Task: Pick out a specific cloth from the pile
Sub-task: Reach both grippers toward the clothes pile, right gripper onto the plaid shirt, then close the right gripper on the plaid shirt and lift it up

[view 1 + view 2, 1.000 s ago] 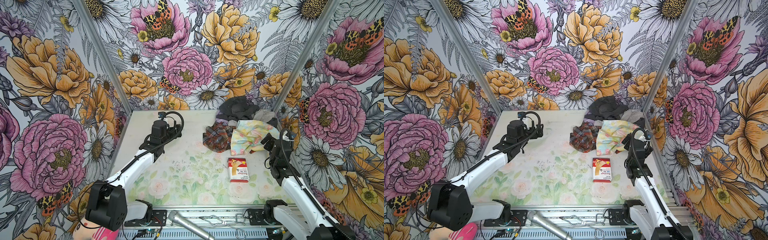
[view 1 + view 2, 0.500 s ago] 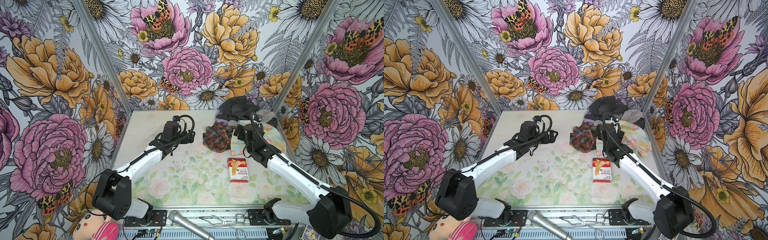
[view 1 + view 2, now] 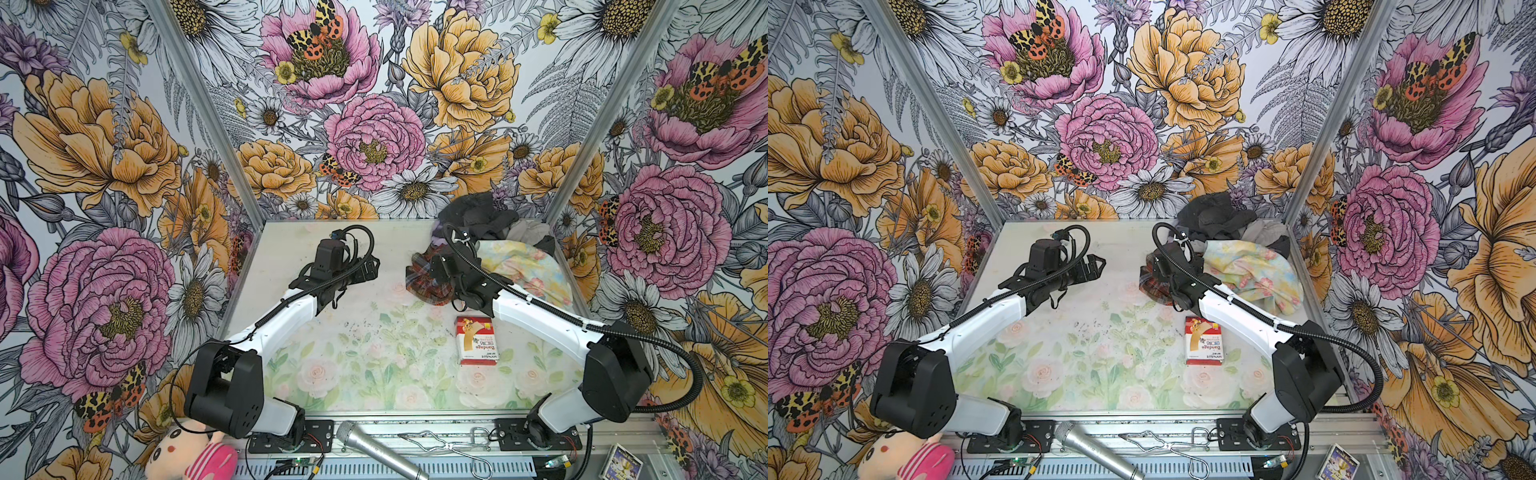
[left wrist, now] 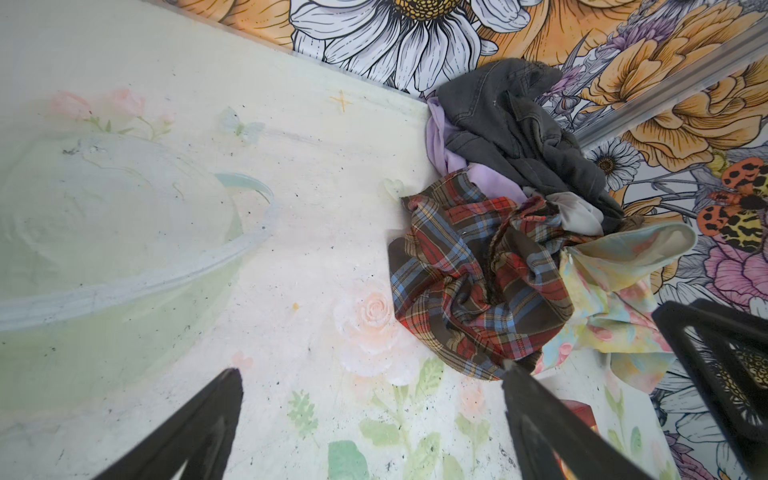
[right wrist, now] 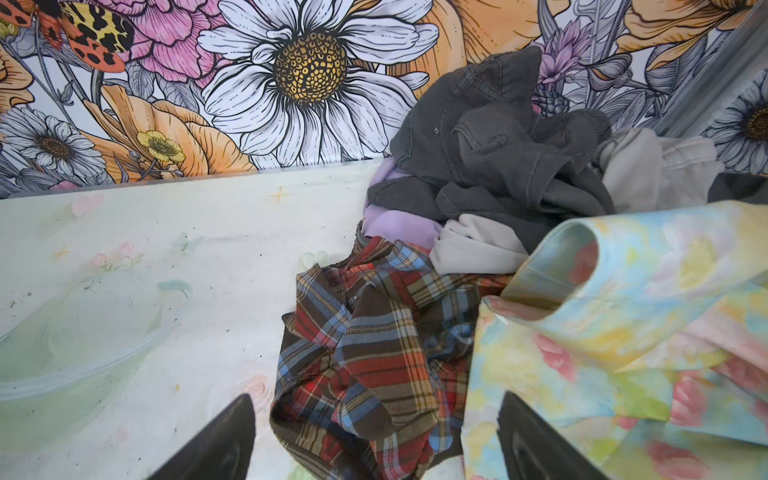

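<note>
The cloth (image 3: 420,279) left-front of pile (image 3: 478,216), box (image 3: 476,341) before both, on table (image 3: 332,332)

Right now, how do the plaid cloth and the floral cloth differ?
The plaid cloth has dark brown, red and blue checks; the floral cloth is pale yellow with pink blooms. The plaid cloth is bunched tight; the floral cloth spreads wider, one edge curled up. The open right tool hangs over the plaid cloth, not the floral cloth. Both touch at the front of the pile.

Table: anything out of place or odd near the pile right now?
One stray: a red bandage box lies flat on the table, apart from the pile of cloths. Also dark specks mid-table.
</note>
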You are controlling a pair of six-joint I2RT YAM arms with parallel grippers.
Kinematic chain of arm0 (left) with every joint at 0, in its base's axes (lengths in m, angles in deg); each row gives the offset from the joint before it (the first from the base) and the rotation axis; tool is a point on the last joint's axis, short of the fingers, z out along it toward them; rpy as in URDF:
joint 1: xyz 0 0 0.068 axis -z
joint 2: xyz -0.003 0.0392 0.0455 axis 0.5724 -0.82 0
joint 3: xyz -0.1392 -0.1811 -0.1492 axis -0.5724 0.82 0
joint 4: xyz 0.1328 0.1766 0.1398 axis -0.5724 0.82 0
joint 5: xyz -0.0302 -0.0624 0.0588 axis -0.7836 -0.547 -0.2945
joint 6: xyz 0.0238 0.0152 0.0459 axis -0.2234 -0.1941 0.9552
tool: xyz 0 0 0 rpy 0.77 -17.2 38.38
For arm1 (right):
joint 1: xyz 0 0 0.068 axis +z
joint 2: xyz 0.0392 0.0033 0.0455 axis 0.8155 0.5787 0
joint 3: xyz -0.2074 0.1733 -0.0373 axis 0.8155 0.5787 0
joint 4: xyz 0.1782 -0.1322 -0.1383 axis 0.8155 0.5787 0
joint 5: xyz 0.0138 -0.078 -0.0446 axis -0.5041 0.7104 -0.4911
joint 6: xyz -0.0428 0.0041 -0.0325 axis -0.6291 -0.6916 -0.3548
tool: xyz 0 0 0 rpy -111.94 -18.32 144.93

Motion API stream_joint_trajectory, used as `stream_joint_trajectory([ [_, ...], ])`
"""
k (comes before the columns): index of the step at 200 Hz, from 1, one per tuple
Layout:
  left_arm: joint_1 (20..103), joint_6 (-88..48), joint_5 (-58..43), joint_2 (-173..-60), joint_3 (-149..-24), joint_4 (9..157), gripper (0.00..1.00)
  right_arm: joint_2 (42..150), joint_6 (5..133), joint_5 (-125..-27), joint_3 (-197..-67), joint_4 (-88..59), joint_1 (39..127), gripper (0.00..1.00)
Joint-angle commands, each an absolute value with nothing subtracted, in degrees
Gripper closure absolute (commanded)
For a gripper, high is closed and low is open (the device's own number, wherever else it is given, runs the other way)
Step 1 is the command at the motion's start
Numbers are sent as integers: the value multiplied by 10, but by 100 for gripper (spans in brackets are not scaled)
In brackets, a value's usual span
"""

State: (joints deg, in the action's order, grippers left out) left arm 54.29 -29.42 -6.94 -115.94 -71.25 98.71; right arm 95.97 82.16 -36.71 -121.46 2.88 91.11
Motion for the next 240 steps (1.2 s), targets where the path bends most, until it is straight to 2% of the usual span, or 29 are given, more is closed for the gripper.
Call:
stream_joint_trajectory([
  [1, 527, -321, -98, -1148, -723, 969, 1, 975, 834, -384, -1240, 48, 913, 12],
  [51, 516, -330, -111, -1147, -722, 964, 1, 1046, 831, -389, -1287, 89, 912, 18],
  [148, 514, -328, -115, -1133, -718, 956, 2, 1177, 830, -395, -1372, 158, 860, 20],
  [180, 510, -330, -113, -1132, -715, 952, 2, 1227, 823, -427, -1403, 176, 854, 27],
  [195, 507, -332, -115, -1132, -715, 950, 2, 1250, 821, -443, -1420, 186, 853, 39],
  [214, 505, -332, -117, -1135, -714, 948, 2, 1260, 817, -453, -1432, 187, 852, 66],
  [221, 504, -332, -118, -1136, -713, 947, 2, 1260, 813, -455, -1439, 188, 851, 84],
  [226, 504, -331, -119, -1136, -713, 946, 2, 1257, 809, -456, -1446, 191, 850, 100],
  [240, 504, -330, -121, -1135, -713, 944, 2, 1237, 799, -452, -1462, 195, 846, 100],
])
